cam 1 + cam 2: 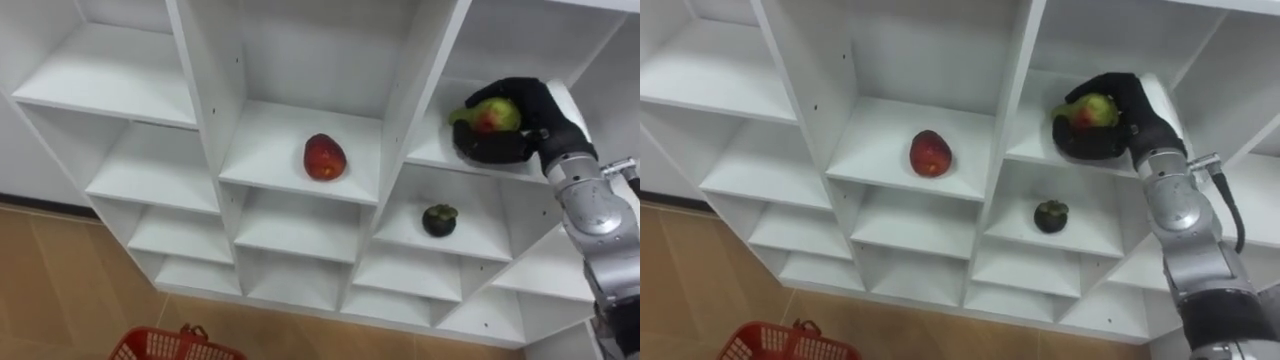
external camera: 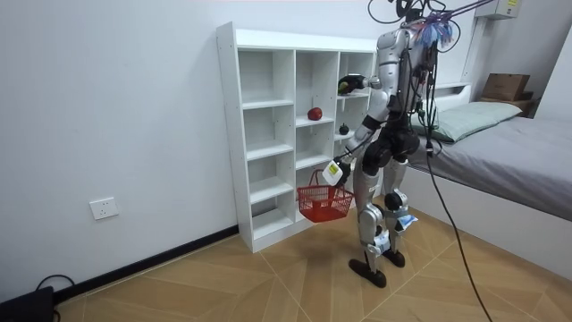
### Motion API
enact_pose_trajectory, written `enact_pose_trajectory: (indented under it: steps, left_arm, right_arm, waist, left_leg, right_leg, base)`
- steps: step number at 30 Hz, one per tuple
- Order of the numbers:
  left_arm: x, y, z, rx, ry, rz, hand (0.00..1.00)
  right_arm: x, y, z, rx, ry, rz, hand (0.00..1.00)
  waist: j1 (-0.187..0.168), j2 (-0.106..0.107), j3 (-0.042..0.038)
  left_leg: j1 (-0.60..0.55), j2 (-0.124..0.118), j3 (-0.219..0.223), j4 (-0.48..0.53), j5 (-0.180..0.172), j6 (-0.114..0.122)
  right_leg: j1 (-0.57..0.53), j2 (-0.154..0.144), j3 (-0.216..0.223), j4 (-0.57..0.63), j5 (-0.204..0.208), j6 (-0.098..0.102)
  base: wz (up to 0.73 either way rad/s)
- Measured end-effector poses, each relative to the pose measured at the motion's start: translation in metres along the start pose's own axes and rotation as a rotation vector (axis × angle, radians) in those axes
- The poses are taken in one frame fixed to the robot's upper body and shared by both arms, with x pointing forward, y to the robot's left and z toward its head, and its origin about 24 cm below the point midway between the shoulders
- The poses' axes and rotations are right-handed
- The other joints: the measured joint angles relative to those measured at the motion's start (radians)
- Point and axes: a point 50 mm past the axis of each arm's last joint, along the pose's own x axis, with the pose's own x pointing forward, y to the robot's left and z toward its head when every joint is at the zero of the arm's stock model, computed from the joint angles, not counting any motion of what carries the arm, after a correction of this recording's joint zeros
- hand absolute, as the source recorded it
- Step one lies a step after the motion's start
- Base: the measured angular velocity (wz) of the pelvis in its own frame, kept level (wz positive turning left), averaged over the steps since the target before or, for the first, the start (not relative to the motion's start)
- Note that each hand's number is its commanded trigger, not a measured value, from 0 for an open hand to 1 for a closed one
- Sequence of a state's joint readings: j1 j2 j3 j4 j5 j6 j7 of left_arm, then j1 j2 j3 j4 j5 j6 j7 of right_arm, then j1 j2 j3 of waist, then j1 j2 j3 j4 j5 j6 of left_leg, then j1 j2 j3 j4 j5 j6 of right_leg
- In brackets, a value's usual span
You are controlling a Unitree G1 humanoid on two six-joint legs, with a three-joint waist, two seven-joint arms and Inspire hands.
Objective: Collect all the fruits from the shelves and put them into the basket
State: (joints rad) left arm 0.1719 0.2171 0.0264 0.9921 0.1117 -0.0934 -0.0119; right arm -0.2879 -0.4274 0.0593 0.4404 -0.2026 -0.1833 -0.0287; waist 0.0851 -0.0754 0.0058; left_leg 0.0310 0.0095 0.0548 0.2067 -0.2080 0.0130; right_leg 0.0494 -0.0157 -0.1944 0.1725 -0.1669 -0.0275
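A green and red fruit (image 1: 487,115) (image 1: 1089,111) rests on an upper right shelf of the white closet (image 1: 300,150) (image 2: 286,134), with my right hand (image 1: 520,125) (image 1: 1120,122) curled round it. A red apple-like fruit (image 1: 325,157) (image 1: 930,152) (image 2: 315,114) lies on the middle column's shelf. One shelf below my hand sits a dark round fruit (image 1: 439,219) (image 1: 1050,215). In the room view my left hand (image 2: 332,172) holds the red basket (image 2: 324,202) by its handle, low at my side; the basket's rim (image 1: 170,346) (image 1: 780,343) shows at the bottom of the eye views.
I stand facing the closet on a wooden floor (image 2: 268,277). A bed (image 2: 509,152) lies behind me at the room view's right. The closet's left column of shelves (image 1: 110,80) holds nothing.
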Motion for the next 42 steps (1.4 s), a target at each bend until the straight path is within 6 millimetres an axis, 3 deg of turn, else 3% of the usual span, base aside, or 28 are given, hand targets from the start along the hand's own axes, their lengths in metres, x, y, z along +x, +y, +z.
enact_pose_trajectory:
  steps: [6, 12, 16, 21, 27, 32, 35, 39, 42]
  left_arm:
    - [0.004, -0.001, 0.016, 0.017, -0.046, -0.007, 1.00]
    - [0.006, -0.001, 0.033, 0.016, -0.123, -0.004, 1.00]
    - [0.009, -0.002, 0.049, -0.011, -0.178, -0.010, 1.00]
    - [0.011, -0.007, 0.066, -0.013, -0.230, -0.034, 1.00]
    - [0.011, -0.011, 0.069, -0.007, -0.242, -0.045, 1.00]
    - [0.011, -0.011, 0.092, -0.003, -0.326, -0.045, 1.00]
    - [0.012, -0.015, 0.103, 0.008, -0.348, -0.060, 1.00]
    - [0.014, -0.020, 0.113, -0.021, -0.364, -0.079, 1.00]
    - [0.014, -0.020, 0.119, -0.043, -0.375, -0.081, 1.00]
  right_arm:
    - [-0.013, 0.014, 0.018, -0.004, -0.096, 0.084, 1.00]
    - [-0.024, 0.020, 0.024, 0.004, -0.129, 0.128, 1.00]
    - [-0.032, 0.029, 0.025, 0.031, -0.136, 0.164, 1.00]
    - [-0.046, 0.039, 0.027, 0.043, -0.151, 0.233, 1.00]
    - [-0.055, 0.049, 0.032, 0.071, -0.171, 0.298, 1.00]
    - [-0.060, 0.069, 0.037, 0.085, -0.184, 0.399, 1.00]
    - [-0.063, 0.080, 0.040, 0.101, -0.195, 0.450, 1.00]
    - [-0.067, 0.095, 0.044, 0.114, -0.203, 0.528, 1.00]
    - [-0.068, 0.101, 0.037, 0.127, -0.170, 0.549, 1.00]
  waist:
    - [-0.008, 0.016, -0.0034]
    - [-0.015, 0.002, -0.0034]
    - [-0.029, -0.013, 0.0020]
    - [-0.034, -0.012, 0.0017]
    - [-0.032, -0.005, -0.0023]
    - [-0.026, -0.005, -0.0025]
    - [-0.027, -0.005, -0.0001]
    - [-0.034, -0.005, 0.0104]
    - [-0.045, -0.005, 0.0106]
  left_leg:
    - [-0.001, 0.000, -0.001, -0.002, 0.000, 0.000]
    - [0.006, 0.000, 0.009, -0.004, 0.000, 0.000]
    - [0.005, 0.002, 0.016, -0.002, 0.000, 0.000]
    - [0.007, 0.001, 0.024, -0.002, 0.000, 0.001]
    - [-0.022, 0.002, 0.024, 0.004, 0.002, 0.002]
    - [-0.072, 0.002, 0.025, 0.025, 0.002, 0.003]
    - [-0.089, 0.008, 0.025, 0.032, 0.002, 0.004]
    - [-0.098, 0.010, 0.025, 0.036, 0.003, 0.004]
    - [-0.124, 0.011, 0.023, 0.052, 0.003, 0.004]
  right_leg:
    - [0.000, 0.000, 0.000, 0.000, 0.000, 0.000]
    - [0.002, 0.000, 0.007, 0.004, 0.000, 0.000]
    - [-0.001, 0.002, 0.025, 0.013, 0.000, 0.000]
    - [-0.002, 0.001, 0.031, 0.014, 0.000, 0.000]
    - [-0.045, 0.001, 0.037, 0.032, 0.000, 0.000]
    - [-0.094, 0.000, 0.044, 0.049, 0.001, 0.000]
    - [-0.111, 0.001, 0.054, 0.053, 0.004, -0.002]
    - [-0.125, 0.001, 0.055, 0.066, 0.004, -0.002]
    - [-0.143, 0.001, 0.054, 0.068, 0.005, -0.004]
  base:
    - [0.00]
    - [-0.03]
    - [-0.07]
    - [-0.01]
    - [-0.04]
    - [-0.02]
    - [-0.01]
    - [0.00]
    - [0.01]
